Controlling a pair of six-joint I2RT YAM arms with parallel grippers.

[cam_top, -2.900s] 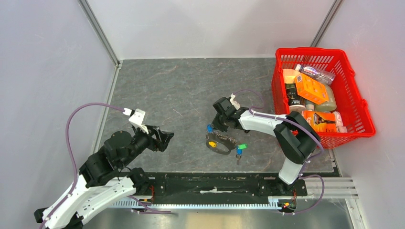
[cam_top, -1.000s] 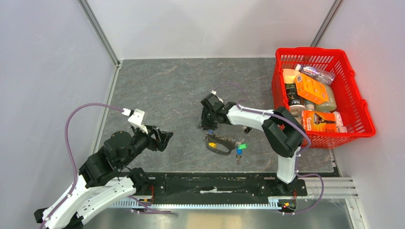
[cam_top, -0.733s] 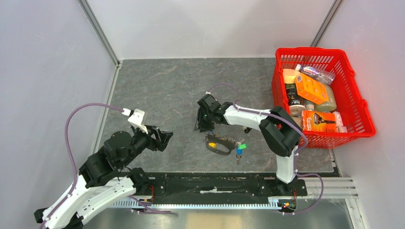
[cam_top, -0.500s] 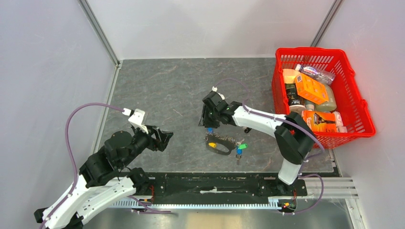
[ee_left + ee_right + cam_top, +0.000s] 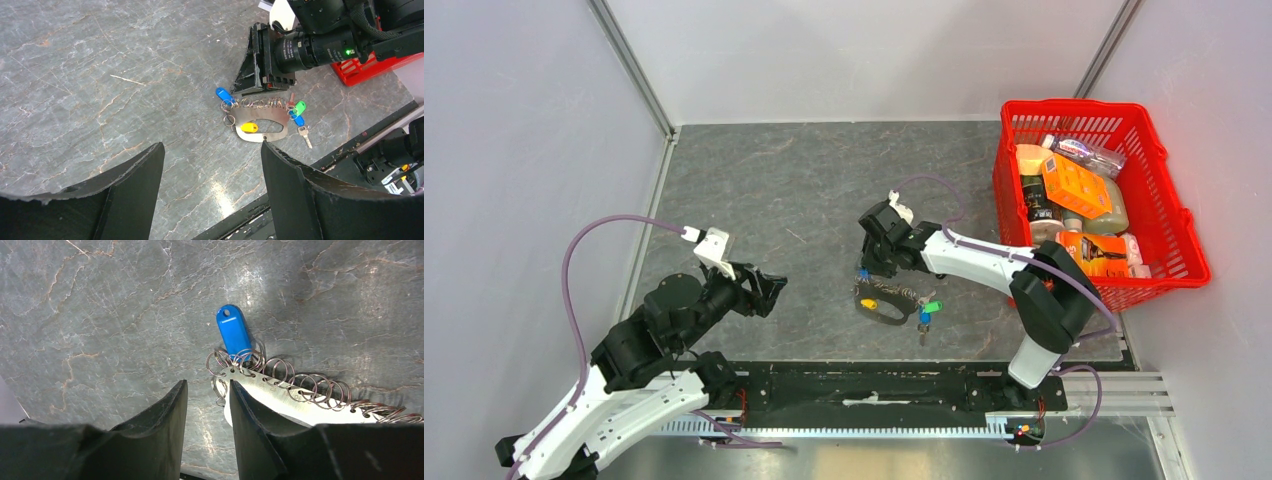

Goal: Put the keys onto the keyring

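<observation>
Top external view: one keyring [image 5: 886,306] lies flat on the grey table [image 5: 764,180], at mid-width and toward the near edge. One row of wire rings [image 5: 295,377] runs along its far edge; the rings overlap and cannot be counted.

Coloured caps counted: two blue, one yellow.
- The first blue cap [image 5: 233,332] lies at the left end of the ring row, just far of the keyring.
- The yellow cap [image 5: 249,127] lies within the keyring's outline.
- The second blue cap [image 5: 298,120] lies at the right end, just near the one green tag [image 5: 300,107].

One bare silver key [image 5: 304,136] lies on the table, just near the second blue cap.

The right gripper [image 5: 871,260] points down just far of the ring row. Its jaws are partly apart, with table, a couple of wire rings and the keyring's edge showing between them; nothing is pinched. The left gripper [image 5: 767,290] hangs well left of the keyring, jaws spread wide and empty.

One red basket [image 5: 1074,103] of packaged goods stands at the far right.
</observation>
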